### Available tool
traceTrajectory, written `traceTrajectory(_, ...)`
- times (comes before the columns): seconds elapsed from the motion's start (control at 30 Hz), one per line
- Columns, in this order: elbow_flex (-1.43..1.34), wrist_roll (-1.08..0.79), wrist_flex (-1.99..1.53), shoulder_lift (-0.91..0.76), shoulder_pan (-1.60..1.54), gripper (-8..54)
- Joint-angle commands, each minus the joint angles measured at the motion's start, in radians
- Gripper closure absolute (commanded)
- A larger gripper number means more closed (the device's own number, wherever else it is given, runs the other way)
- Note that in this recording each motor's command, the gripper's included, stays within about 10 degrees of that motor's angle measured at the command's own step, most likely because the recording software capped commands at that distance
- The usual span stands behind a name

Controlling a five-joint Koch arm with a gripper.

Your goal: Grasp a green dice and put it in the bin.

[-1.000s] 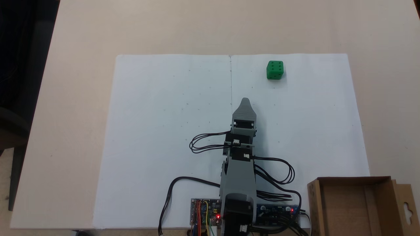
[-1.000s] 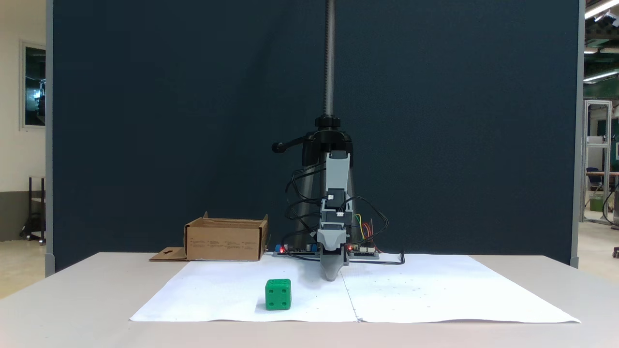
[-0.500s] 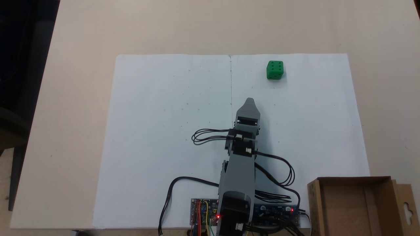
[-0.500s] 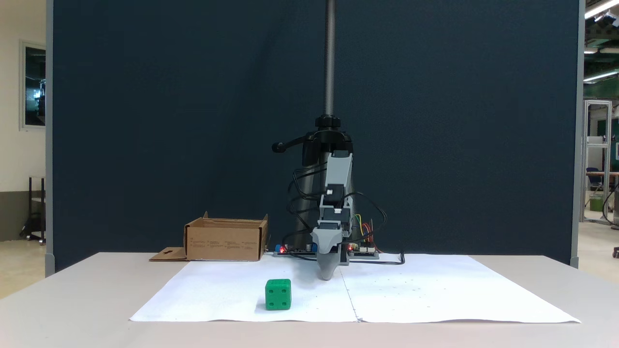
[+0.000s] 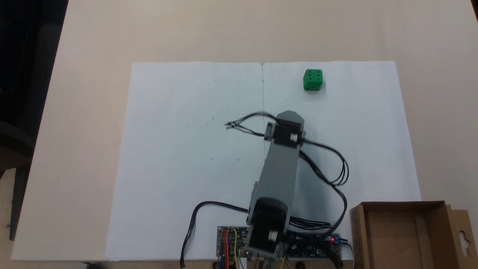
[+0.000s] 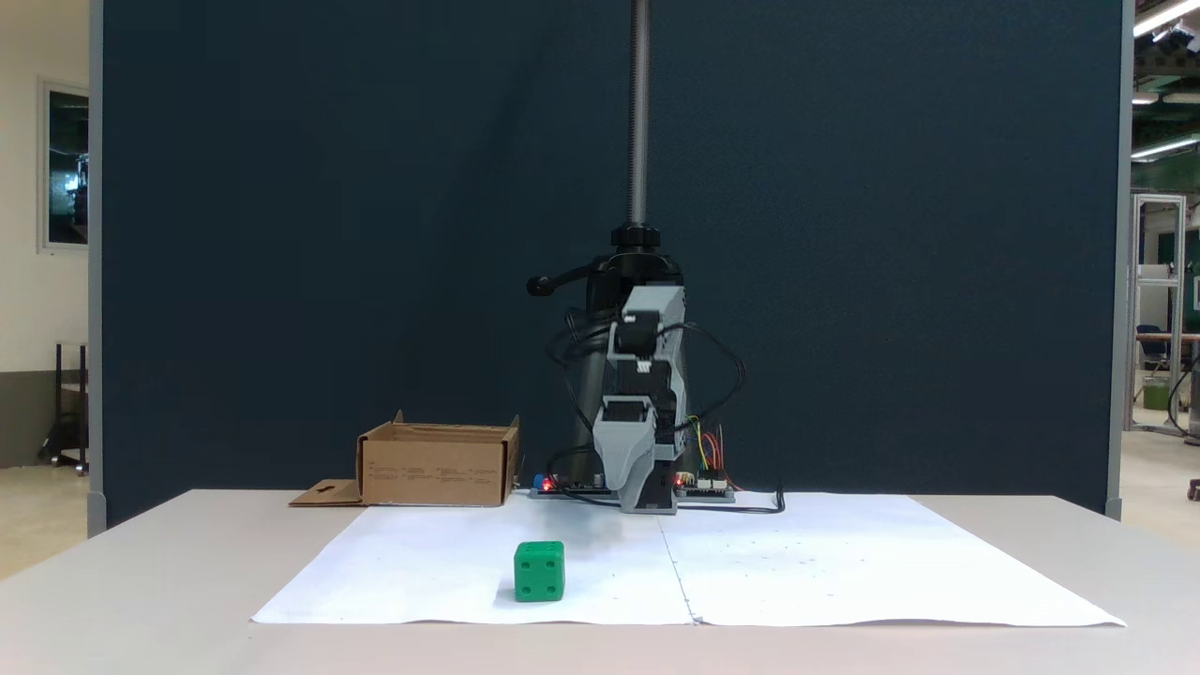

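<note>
**One die awaiting the approach**

One green dice (image 5: pixel 313 79) is shown resting on the white paper sheet (image 5: pixel 179 149), well apart from the gripper (image 6: pixel 636 487), which is raised above the sheet. The bin (image 5: pixel 405 235) is seen at the table's near corner beside the arm's base. For a sound grasp, the jaws should be spread, centred over the cube and squared to two opposite faces before descent. Whether the jaws are spread or pressed together cannot be told: motion blur and the arm's own body conceal the tips in both fixed views.
</note>
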State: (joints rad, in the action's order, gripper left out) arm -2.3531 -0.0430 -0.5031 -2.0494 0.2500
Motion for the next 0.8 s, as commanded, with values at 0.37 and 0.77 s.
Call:
traceTrajectory(0.37, 0.568, -0.163, -0.417, 0.356, 0.031, 2.1)
traceTrajectory(0.77, 0.893, -0.293, -0.437, 0.603, 0.032, 2.2)
